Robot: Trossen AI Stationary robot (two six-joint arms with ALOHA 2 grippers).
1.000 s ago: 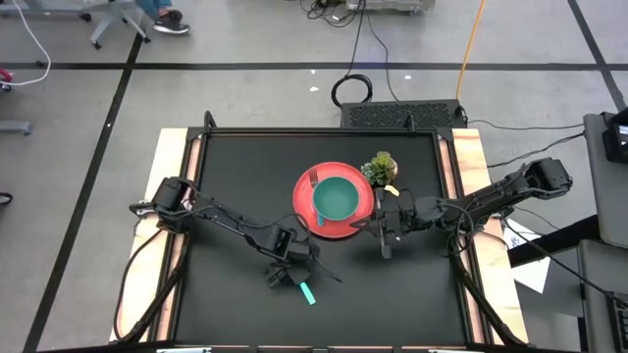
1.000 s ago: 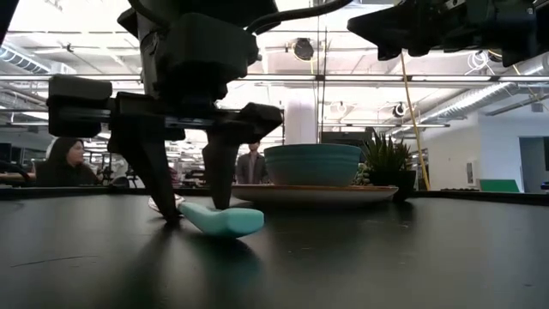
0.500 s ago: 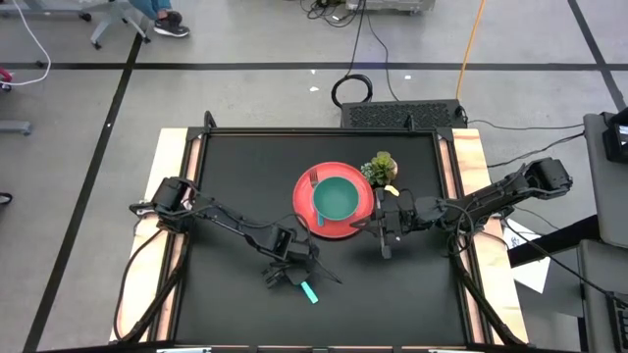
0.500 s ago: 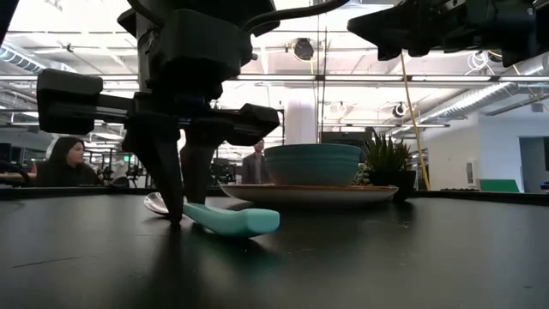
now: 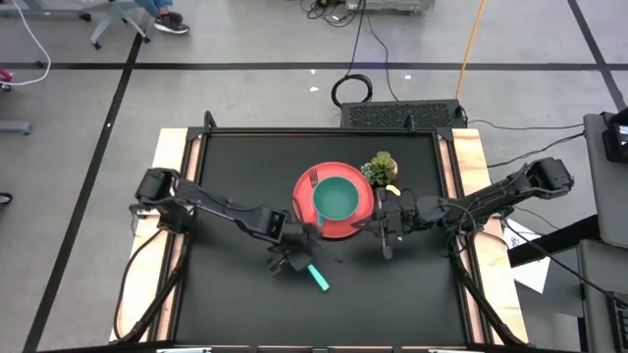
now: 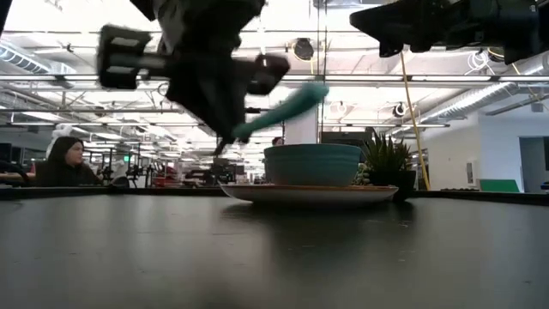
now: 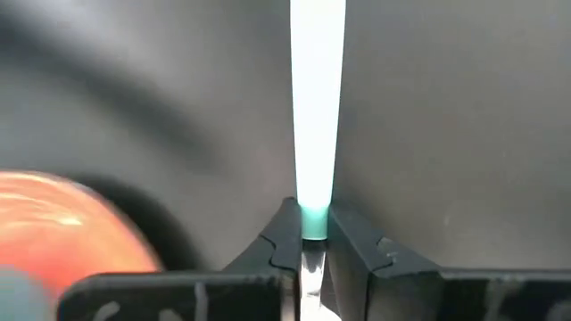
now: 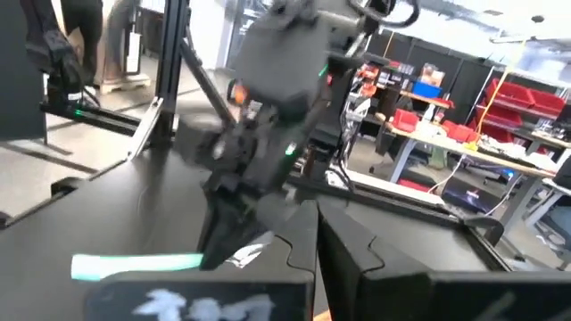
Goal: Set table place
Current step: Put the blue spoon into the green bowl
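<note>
Lifted off the worktop (image 5: 235, 157) since a second ago, the teal-handled utensil (image 6: 279, 109) now hangs tilted in the left end effector (image 7: 311, 234), whose fingers are pinched tight on its metal neck, at lower centre of the high view. The red plate (image 5: 358, 224) sits mid-frame with a teal bowl (image 5: 336, 199) on it. The carry should probably stay level and slow, then lower beside the plate's rim, not onto it. The right end effector (image 5: 385, 238), closed and empty, waits right of the plate. The utensil's head is hidden, so spoon or fork is unclear.
</note>
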